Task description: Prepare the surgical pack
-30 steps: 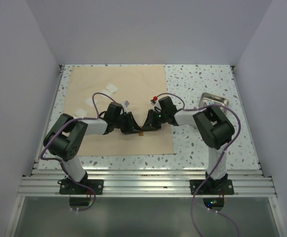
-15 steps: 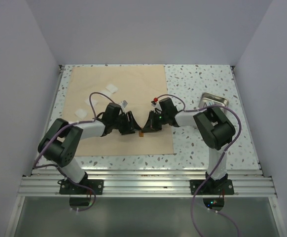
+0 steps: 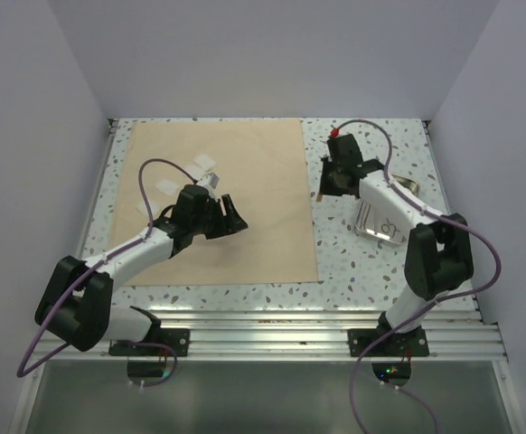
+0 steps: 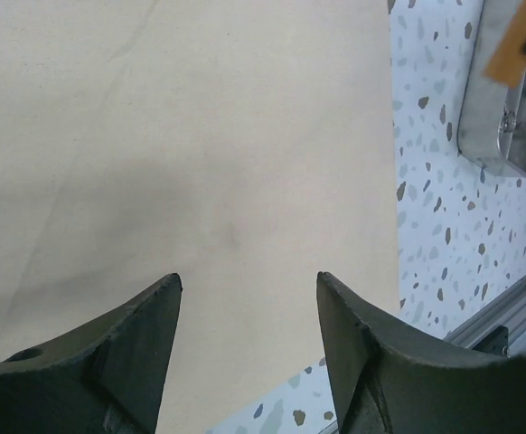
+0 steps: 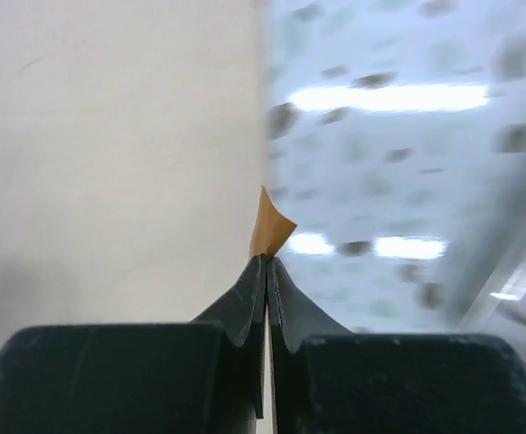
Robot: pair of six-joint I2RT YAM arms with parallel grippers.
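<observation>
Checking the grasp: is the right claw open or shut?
Shut. In the right wrist view, the right claw pinches a small orange packet.

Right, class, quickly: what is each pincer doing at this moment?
Left pincer: open, holding nothing, above the tan sheet.
Right pincer: closed on a thin orange-brown piece.

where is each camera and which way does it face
top external: above, behind the bases, looking down on tan sheet, steel tray; both arms show.
left wrist: on left arm, facing down at sheet; open left hand shows.
right wrist: on right arm, facing sheet edge; right hand pinches orange packet.
shared: sheet in all three.
</observation>
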